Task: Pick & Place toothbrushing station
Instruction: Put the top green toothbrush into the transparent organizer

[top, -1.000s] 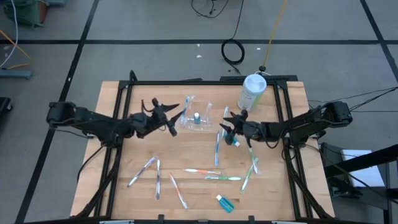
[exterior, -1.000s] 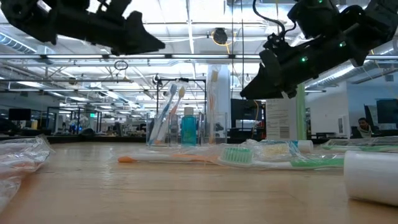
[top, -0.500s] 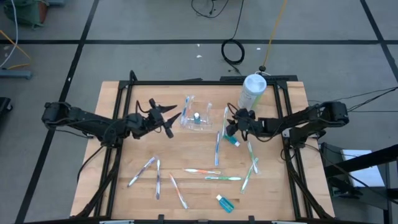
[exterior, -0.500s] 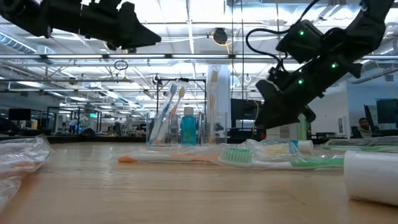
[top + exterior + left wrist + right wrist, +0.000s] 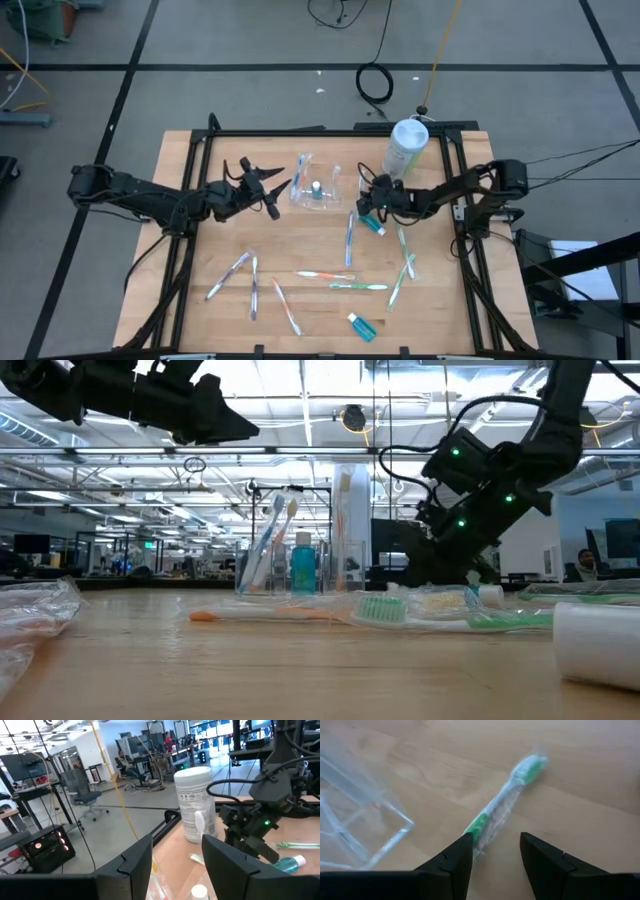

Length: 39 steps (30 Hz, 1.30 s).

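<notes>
Near the clear toothbrushing station (image 5: 316, 189), R gripper (image 5: 367, 203) sits low w/ jaws apart over a green toothbrush (image 5: 503, 803) to grab it, L gripper (image 5: 282, 190) waits, jaws apart, holding nothing.

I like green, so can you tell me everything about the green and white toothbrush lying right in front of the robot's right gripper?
The green and white toothbrush lies flat on the wooden table, sealed in a thin, crinkly see-through wrapper. Its handle looks like white plastic with green patches, one at the middle and one at the far end. It points slantwise away from the right gripper, whose open dark fingers hang just above its near end without holding it. A corner of the clear plastic holder sits close beside it; I cannot tell whether they touch.
</notes>
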Motion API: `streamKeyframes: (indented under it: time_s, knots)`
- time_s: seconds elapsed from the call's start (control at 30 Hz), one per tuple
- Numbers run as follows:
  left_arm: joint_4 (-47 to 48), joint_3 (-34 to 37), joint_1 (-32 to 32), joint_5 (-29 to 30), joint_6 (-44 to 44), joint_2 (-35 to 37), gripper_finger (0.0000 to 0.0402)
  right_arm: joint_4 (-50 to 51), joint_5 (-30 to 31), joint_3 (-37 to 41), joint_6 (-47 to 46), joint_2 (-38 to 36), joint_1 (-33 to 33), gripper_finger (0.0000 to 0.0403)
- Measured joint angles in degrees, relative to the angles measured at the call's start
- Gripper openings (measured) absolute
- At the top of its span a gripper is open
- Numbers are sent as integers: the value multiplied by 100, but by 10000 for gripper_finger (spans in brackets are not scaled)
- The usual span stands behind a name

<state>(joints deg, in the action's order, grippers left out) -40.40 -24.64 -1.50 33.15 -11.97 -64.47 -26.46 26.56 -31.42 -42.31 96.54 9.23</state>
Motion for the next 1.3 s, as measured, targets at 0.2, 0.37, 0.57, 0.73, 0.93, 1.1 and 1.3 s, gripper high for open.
streamKeyframes:
  time_s: [0.2, 0.37, 0.57, 0.73, 0.93, 1.1, 1.3]
  knots:
    - [-1, 0, 2, 41, 0, 0, 177, 12, -103, -309, 146, -18, -36, 155]
    - [-4, 0, 2, 42, -109, 9, 177, 9, 175, -449, 248, -73, -110, 155]
    - [-5, 0, 1, 42, -103, 9, 177, 11, 170, -580, 398, 346, -106, 155]
    - [-7, 0, -11, 42, -127, 11, 177, -181, -52, -751, 450, 720, -72, 155]
    - [46, 0, -44, 53, -137, 15, 177, 67, -321, -989, 751, 825, -17, 148]
    - [610, -7, -214, 311, -411, 427, 177, 728, -238, -1062, 850, 711, -12, 100]
    - [1295, -4, -547, 645, -81, 1104, 177, 1404, -283, -1063, 900, 480, 36, 32]
